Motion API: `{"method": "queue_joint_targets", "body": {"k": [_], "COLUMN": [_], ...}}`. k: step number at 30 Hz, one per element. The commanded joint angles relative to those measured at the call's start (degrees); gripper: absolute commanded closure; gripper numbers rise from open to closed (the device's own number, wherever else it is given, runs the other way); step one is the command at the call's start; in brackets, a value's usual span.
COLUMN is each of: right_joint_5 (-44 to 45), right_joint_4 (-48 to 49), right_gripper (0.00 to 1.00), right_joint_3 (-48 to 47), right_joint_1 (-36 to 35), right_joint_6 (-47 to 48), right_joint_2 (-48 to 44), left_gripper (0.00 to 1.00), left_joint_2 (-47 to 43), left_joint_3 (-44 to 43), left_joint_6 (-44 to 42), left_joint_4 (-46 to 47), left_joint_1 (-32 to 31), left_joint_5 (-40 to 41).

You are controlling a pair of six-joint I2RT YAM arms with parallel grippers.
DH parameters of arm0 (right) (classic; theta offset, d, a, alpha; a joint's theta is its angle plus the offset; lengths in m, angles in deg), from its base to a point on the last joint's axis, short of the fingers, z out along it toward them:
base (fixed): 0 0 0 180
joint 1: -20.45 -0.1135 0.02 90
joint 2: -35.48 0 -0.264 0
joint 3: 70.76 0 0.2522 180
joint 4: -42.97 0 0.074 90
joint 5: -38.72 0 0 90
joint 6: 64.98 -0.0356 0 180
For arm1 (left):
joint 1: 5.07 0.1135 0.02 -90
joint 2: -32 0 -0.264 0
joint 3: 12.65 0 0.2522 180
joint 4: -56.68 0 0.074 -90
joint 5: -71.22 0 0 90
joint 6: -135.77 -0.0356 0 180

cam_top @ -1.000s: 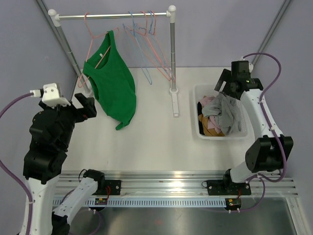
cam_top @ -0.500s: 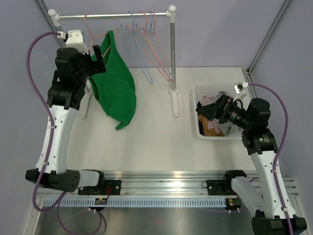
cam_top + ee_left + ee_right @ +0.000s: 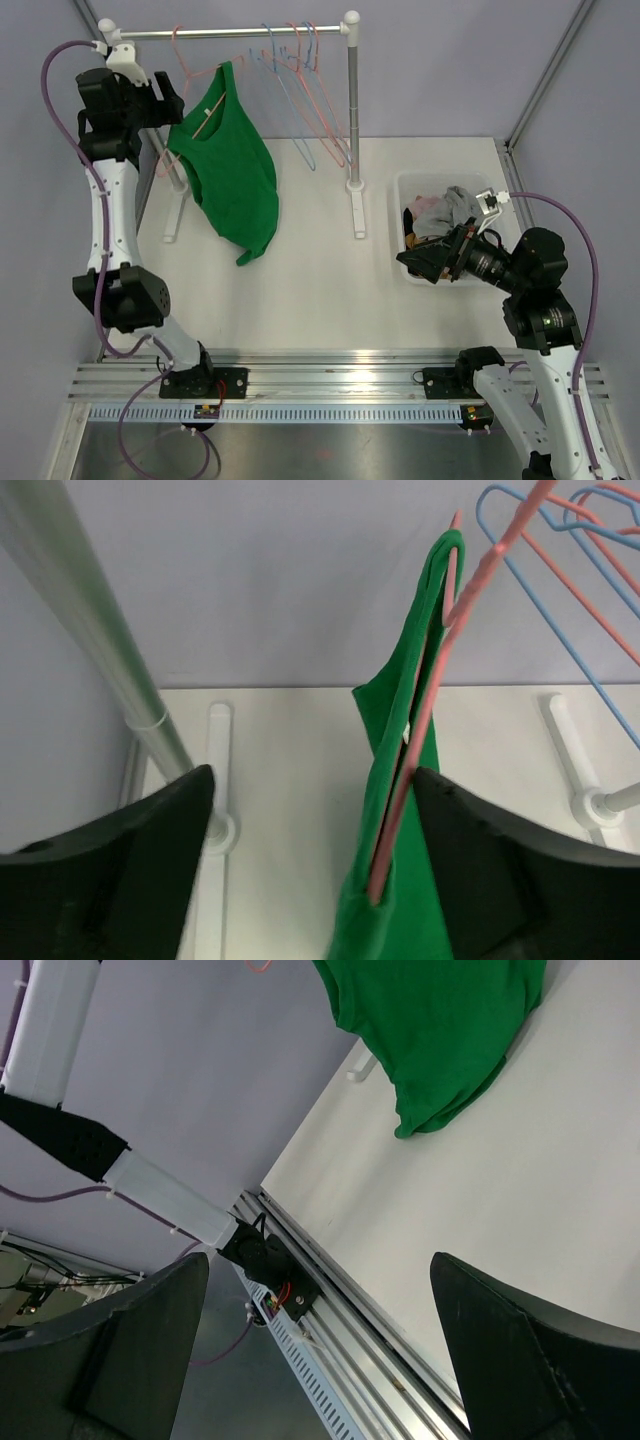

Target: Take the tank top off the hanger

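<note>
A green tank top (image 3: pixel 235 170) hangs on a pink hanger (image 3: pixel 203 78) at the left end of the clothes rail (image 3: pixel 230 33). My left gripper (image 3: pixel 170 100) is raised beside the top's left shoulder, open and empty. In the left wrist view the tank top (image 3: pixel 395 780) and its hanger (image 3: pixel 420 730) hang between the open jaws (image 3: pixel 315 870), close to the right finger (image 3: pixel 510 880); I cannot tell whether they touch. My right gripper (image 3: pixel 425 262) is open and empty at the front left of the bin. The right wrist view shows the tank top (image 3: pixel 440 1030) far off, beyond the open gripper (image 3: pixel 320 1360).
Several empty pink and blue hangers (image 3: pixel 300 90) hang further right on the rail. The rack's right post (image 3: pixel 352 100) stands mid-table, its left post (image 3: pixel 90 630) beside my left gripper. A white bin (image 3: pixel 402 200) of clothes (image 3: pixel 445 212) sits on the right.
My left arm swung up from the low left to the rack's left end, then shifted slightly left of the tank top. My right gripper moved from over the bin to its front left.
</note>
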Motion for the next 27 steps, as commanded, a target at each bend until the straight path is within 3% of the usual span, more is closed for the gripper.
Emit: {"method": "queue_joint_targets", "body": {"k": [1, 4, 5, 9, 12, 18, 27], "right_joint_5": [-1.0, -0.4, -0.2, 0.4, 0.7, 0.7, 1.2], "right_joint_4": [0.6, 0.7, 0.7, 0.8, 1.9, 3.8, 0.9], "right_gripper": [0.00, 0.01, 0.01, 0.00, 0.01, 0.01, 0.02], "right_joint_3": [-0.8, -0.6, -0.6, -0.2, 0.5, 1.5, -0.8], "right_joint_1": [-0.4, -0.4, -0.4, -0.5, -0.5, -0.5, -0.6], "right_joint_6": [0.2, 0.2, 0.3, 0.7, 0.5, -0.5, 0.9], "right_joint_2": [0.0, 0.3, 0.7, 1.4, 2.2, 3.5, 3.3], "left_gripper": [0.26, 0.38, 0.49, 0.64, 0.87, 1.00, 1.00], "left_joint_2": [4.9, 8.2, 8.7, 10.6, 10.5, 7.5, 0.0], "left_joint_3": [-8.1, -10.5, -10.7, -12.6, -12.9, -13.1, -13.1], "left_joint_6": [0.2, 0.3, 0.4, 0.8, 1.7, 3.4, 5.2], "left_joint_4": [0.3, -0.4, -0.2, -0.5, 0.0, 0.6, -0.7], "left_joint_1": [-0.2, -0.2, -0.3, -0.3, -0.2, -1.2, -3.8], "left_joint_5": [-10.9, -10.5, -9.2, -9.8, -9.7, -8.6, -3.9]}}
